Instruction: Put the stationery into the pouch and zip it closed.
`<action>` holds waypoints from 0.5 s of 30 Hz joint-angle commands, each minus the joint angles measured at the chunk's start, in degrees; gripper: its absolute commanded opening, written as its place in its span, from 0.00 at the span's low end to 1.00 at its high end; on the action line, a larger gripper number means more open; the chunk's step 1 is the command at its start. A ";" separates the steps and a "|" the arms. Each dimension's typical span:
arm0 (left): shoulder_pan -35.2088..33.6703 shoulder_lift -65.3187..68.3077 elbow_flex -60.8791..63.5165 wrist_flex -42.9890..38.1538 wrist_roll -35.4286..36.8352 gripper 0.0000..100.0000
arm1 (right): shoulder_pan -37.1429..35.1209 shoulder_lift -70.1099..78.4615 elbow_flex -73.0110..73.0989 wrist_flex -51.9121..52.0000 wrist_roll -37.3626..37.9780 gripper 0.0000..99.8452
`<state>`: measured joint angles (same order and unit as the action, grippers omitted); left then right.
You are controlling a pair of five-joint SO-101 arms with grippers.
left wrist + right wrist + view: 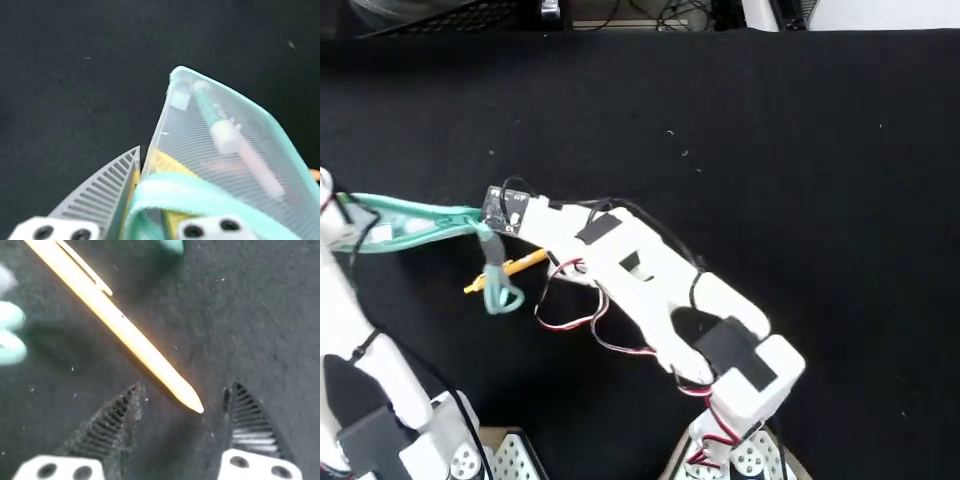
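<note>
Left of centre, spread right gripper (186, 387) is straddling the pen (525, 263)'s tapered tip, risking a slip; left gripper (150, 192) is pinching the pouch (225, 130).

From above, I have the pouch (415, 220) at the table's (770, 130) left edge, its left end clamped between the left gripper's (150, 170) jaws. Inside it lie several stationery pieces (232, 142). The pen (515, 267) lies on the table just in front of the pouch's right end, and the pouch's strap loop (502, 295) crosses it. The right gripper (185, 390) sits above the pen, jaws parted, with the pen's tip between them. The two grippers are at opposite ends of the pouch.
</note>
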<state>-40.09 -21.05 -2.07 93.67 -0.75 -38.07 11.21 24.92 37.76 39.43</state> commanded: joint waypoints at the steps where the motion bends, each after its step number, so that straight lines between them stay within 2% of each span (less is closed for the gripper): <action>1: -2.95 -0.79 -3.82 -0.26 0.18 0.03 | -1.05 0.48 -3.38 -0.70 0.97 0.26; 6: -2.68 -0.79 -3.82 -0.35 0.18 0.03 | -1.05 0.66 -2.68 -0.35 4.04 0.23; 11: -2.68 -0.70 -3.82 -0.35 0.18 0.03 | -0.62 0.57 -1.10 -0.70 9.05 0.01; 15: -2.59 -0.70 -3.82 -0.35 0.18 0.03 | 1.93 0.04 -1.19 -0.26 8.88 0.01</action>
<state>-42.02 -21.05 -2.51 93.67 -0.75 -38.15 12.18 24.66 37.76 47.78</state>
